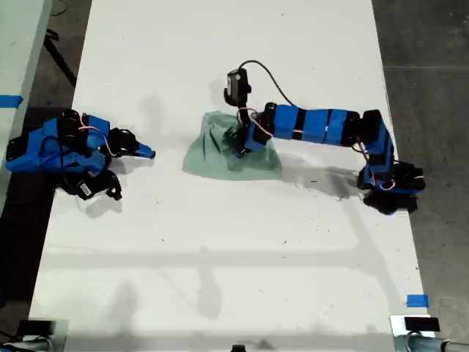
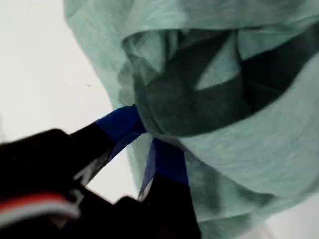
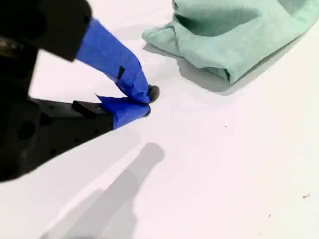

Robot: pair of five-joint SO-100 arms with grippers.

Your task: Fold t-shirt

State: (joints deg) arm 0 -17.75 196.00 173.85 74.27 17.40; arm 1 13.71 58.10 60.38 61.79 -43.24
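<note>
A: Where is the pale mint-green cloth t-shirt (image 1: 220, 150)?

B: Bunched in a crumpled heap near the middle of the white bench (image 1: 220, 249), a little toward the exterior view's right. It is not spread flat, so I cannot tell where the collar or hem points. The heap is somewhat wider than it is deep, its long axis running roughly across the exterior view from left to right, with a raised ridge along its far edge.

A: And my first end effector (image 2: 144, 137)?

B: My first gripper is at the heap, on the blue arm that reaches in from the exterior view's right. In the first wrist view its two blue-taped fingers (image 2: 119, 124) close on a fold of the green cloth, with gathered fabric draped over and around the tips. It is pinching the t-shirt.

A: My second end effector (image 3: 142, 102)?

B: My second gripper belongs to the blue arm folded up at the exterior view's left, well apart from the shirt. Its blue tips are pressed together with nothing between them, hanging low over bare bench. In the second wrist view the near edge of the heap lies ahead of the tips, not touching them.
</note>
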